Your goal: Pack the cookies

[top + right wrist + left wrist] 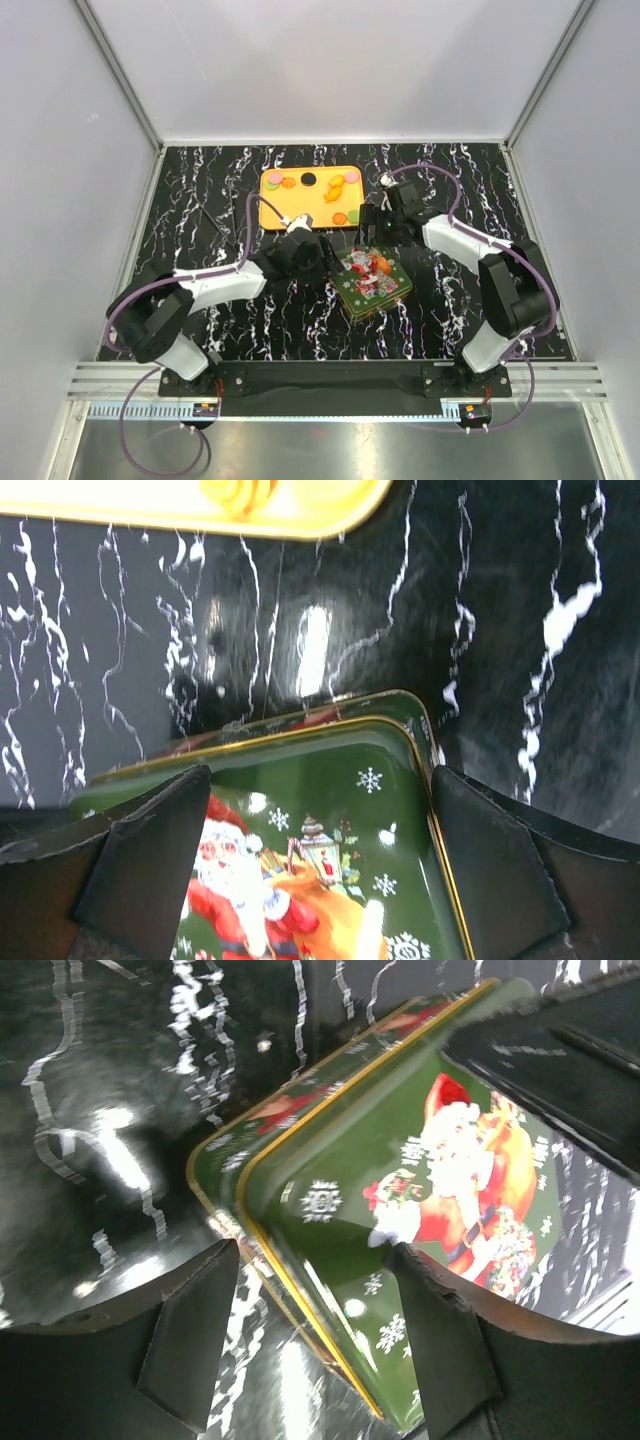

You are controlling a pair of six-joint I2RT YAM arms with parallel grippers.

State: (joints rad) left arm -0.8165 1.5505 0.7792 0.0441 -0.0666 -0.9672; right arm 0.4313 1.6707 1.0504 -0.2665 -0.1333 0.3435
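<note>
Lying shut, Santa tin, cookies on orange tray

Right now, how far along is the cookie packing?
Done: nothing visibly packed; the cookies lie on the orange tray. In hand: the left hand and right hand stand open at corners of the Santa tin, gripping nothing. Left: the tin's lid looks on, so it likely needs opening, then every cookie moved in.
</note>
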